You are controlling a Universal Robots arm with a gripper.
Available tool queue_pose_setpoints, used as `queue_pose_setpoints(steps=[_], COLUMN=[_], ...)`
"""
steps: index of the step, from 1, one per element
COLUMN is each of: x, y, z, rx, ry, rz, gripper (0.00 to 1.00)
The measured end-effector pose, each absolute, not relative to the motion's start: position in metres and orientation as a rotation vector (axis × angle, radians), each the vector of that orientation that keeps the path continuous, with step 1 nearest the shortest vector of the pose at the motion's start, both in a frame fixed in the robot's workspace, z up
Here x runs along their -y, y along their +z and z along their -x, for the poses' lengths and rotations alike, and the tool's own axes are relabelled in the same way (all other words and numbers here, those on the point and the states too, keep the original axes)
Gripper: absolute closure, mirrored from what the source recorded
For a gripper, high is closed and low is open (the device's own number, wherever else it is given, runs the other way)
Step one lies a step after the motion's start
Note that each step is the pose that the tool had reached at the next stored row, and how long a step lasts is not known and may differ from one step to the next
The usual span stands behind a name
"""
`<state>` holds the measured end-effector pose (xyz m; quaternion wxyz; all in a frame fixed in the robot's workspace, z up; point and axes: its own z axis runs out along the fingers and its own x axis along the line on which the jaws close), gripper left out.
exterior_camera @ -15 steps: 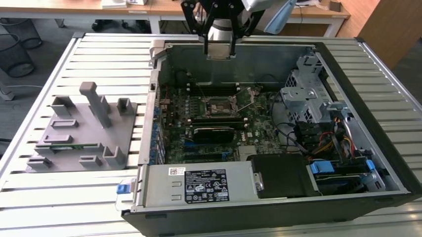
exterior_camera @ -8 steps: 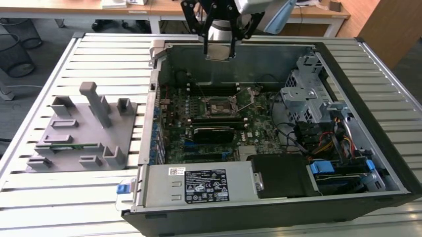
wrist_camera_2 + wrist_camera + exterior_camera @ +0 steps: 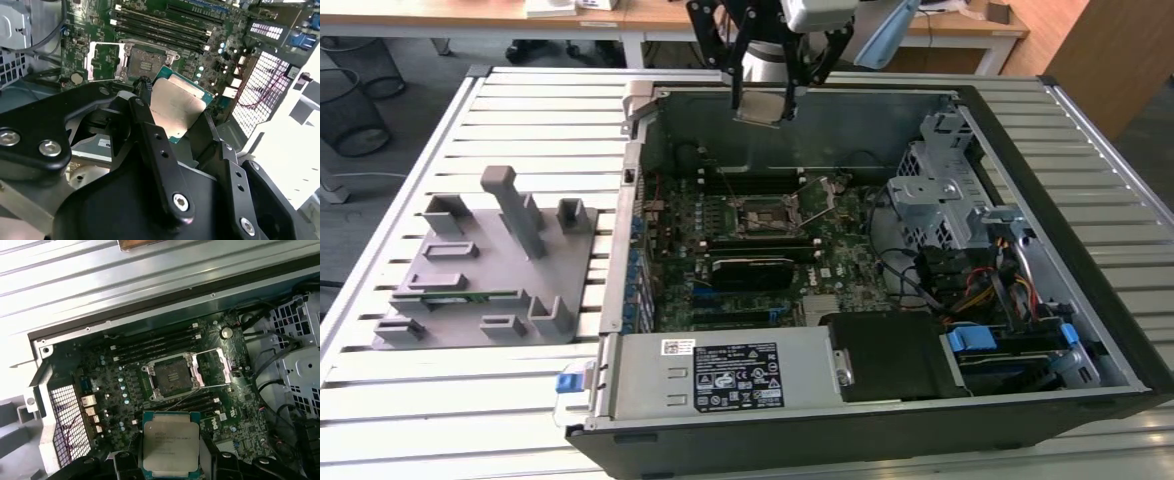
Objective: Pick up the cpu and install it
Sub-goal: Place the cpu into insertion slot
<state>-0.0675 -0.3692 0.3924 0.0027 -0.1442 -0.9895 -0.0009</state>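
Silver-grey square cpu (image 3: pixel 171 444) in end effector (image 3: pixel 765 108)

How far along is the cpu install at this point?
Done: pickup. The pincer grips the cpu by its edges, raised above the open computer case. In hand: the chip hangs over the motherboard. Left: seating it, as the socket stands open and empty.

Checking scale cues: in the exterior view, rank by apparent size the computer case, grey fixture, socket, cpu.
1. computer case
2. grey fixture
3. socket and cpu look alike; the raised cpu may be nearer.
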Motion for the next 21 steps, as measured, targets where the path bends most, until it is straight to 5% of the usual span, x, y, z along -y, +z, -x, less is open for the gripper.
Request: queue_pose_setpoints(steps=[21], x=[0.3691], y=[0.3894], z=[0.0675], rx=[3.019], ry=[0.000], rz=[0.853], gripper=[0.46])
